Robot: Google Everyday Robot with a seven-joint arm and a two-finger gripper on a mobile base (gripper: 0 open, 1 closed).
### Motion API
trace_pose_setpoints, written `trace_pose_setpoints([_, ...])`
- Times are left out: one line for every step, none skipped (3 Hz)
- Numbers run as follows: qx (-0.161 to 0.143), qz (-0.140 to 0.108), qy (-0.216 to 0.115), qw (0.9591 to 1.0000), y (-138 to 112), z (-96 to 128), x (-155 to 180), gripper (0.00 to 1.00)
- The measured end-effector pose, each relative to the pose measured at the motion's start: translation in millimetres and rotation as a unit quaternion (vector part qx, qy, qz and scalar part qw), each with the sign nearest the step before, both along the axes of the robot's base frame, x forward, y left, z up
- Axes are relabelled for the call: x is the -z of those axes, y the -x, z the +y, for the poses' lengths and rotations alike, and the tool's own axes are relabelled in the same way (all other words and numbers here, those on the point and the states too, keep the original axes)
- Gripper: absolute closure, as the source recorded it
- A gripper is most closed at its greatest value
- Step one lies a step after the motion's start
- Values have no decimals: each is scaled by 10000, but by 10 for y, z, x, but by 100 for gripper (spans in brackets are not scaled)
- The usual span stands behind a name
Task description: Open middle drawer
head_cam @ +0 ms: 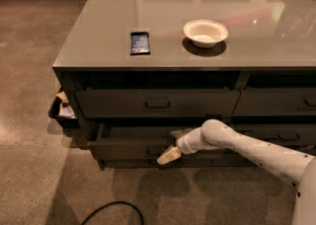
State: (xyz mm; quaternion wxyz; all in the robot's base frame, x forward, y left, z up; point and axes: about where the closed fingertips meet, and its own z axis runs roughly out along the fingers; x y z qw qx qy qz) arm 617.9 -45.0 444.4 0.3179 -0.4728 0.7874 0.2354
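Note:
The middle drawer (123, 148) is a wide dark charcoal drawer, the second front down in the left stack of the cabinet. It stands pulled out a little, and a strip of its inside shows behind the front. My gripper (167, 155), with tan tips on the white arm, is at the centre of that drawer's front, where its handle is. The handle itself is partly hidden behind the gripper. The arm reaches in from the lower right.
The shut drawer above (113, 103) has a loop handle. More shut drawers (276, 103) are to the right. On the grey countertop (256, 51) are a white bowl (205, 32) and a blue packet (139, 42). A black bin (61, 113) stands at the cabinet's left, and a black cable (116, 209) lies on the floor.

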Motion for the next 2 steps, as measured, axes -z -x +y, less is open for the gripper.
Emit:
trace_pose_setpoints([-23,117,371,9992,331,-282,236,0])
trace_pose_setpoints([-28,124,381,9992,334,-283,205,0])
